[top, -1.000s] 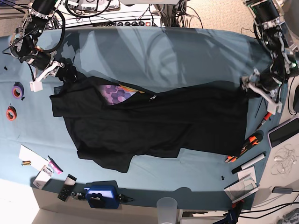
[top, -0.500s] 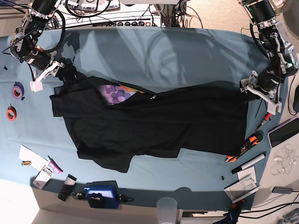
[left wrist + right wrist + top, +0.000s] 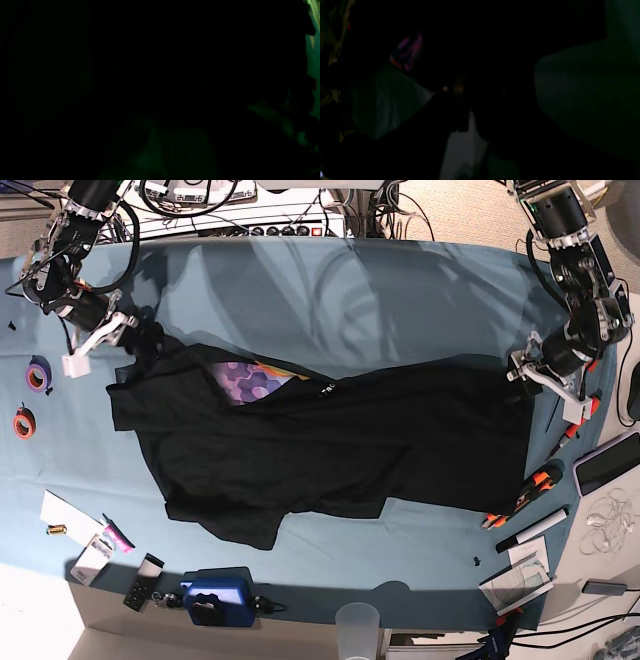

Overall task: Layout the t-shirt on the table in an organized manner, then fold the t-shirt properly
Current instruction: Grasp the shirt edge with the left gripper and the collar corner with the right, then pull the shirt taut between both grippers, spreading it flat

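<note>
Black t-shirt point(image 3: 330, 445), one, lies on one teal table point(image 3: 330, 290).

both wrist views nearly black, t-shirt point(image 3: 330, 440) graphic mostly hidden under a fold

My t-shirt point(image 3: 330, 440) is plain black, with a purple hex-looking print edged in orange and yellow peeking out and tiny white lettering near the collar. The table point(image 3: 330, 290) cloth is a light teal-blue. Off to the side there's a purple tape roll point(image 3: 38, 374) and an orange one point(image 3: 23, 422).
</note>
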Robot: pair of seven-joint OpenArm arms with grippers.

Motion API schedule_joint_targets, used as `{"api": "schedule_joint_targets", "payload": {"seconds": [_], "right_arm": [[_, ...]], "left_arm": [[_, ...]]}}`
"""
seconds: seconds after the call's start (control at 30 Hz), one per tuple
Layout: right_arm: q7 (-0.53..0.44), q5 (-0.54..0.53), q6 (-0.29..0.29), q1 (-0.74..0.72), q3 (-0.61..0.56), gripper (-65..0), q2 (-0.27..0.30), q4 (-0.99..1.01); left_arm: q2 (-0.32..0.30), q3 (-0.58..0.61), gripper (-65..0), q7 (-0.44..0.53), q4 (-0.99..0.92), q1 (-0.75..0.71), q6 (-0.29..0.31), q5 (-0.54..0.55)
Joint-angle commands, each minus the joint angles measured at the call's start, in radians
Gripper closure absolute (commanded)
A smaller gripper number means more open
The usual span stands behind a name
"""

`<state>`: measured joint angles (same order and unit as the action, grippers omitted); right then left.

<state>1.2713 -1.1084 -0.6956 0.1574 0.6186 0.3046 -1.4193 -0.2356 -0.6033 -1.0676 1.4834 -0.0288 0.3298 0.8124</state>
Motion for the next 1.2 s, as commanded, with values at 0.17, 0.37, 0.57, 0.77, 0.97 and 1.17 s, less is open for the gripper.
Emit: {"api": "schedule_joint_targets", "payload": {"seconds": [0.17,0.37,0.57,0.77,0.97,1.17], "right_arm": [[-0.017,0.016,-0.003,-0.023,0.008,0.0,0.023,-0.013],[-0.013,0.032,-0.003,-0.063,0.099,0.0,0.051,-0.014],[0.055,0.032,-0.003,-0.088,0.156,0.0,0.129,-0.014],[0.067,0.025,-0.003,-0.088,0.155,0.0,0.135,-0.014],[-0.05,0.14,-0.003,-0.088,0.19,0.0,0.172,-0.014],[-0.017,0.193,-0.003,-0.088,0.244,0.0,0.192,-0.014]], "left_arm": [[-0.011,-0.002,0.0,-0.033,0.011,0.01,0.001,0.01],[-0.034,-0.002,0.0,-0.032,0.012,0.01,0.009,0.011],[-0.078,-0.002,0.0,-0.032,0.012,0.021,0.012,0.013],[-0.08,-0.002,0.0,-0.041,0.012,0.046,0.031,0.03],[-0.08,-0.002,0.0,-0.079,0.012,0.045,0.035,0.03],[-0.08,-0.002,0.0,-0.122,0.012,0.045,0.035,0.06]]}}
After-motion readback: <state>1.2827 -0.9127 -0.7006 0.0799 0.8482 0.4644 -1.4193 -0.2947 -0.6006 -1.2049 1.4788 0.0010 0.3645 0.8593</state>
